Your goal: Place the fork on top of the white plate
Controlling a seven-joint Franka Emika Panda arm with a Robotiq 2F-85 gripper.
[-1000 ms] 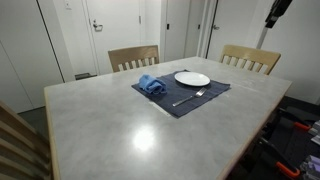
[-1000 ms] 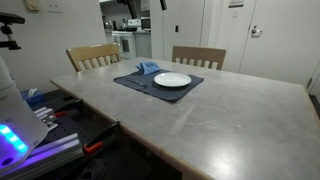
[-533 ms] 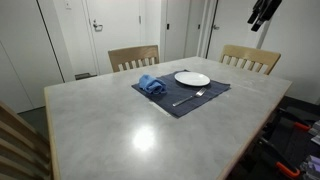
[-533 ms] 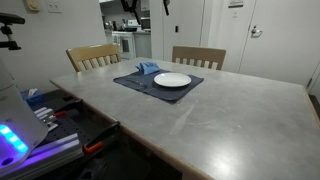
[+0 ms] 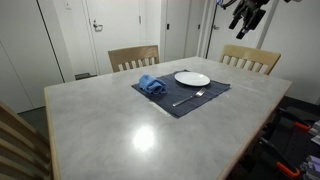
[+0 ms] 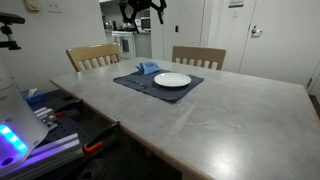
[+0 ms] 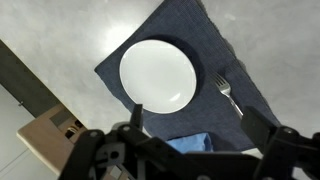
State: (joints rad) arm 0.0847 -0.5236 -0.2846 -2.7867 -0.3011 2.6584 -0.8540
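Clearly nothing is gripped yet: the black Robotiq gripper (image 5: 245, 14) hangs high in the upper right of an exterior view, well above the grey marbled bench (image 5: 100, 125). In the wrist view its jaws stand wide and empty. The slim metal fork (image 7: 224, 86) lies on the dark blue fabric placemat (image 7: 185, 30), just right of the round white plate (image 7: 158, 73) and apart from it. Because the fork is thin and flat, a descent stopping short would close on air. One going too deep could pinch the placemat and drag everything. A skewed approach might nudge the plate or snag the crumpled blue cloth (image 7: 197, 143) at the frame's lower edge.
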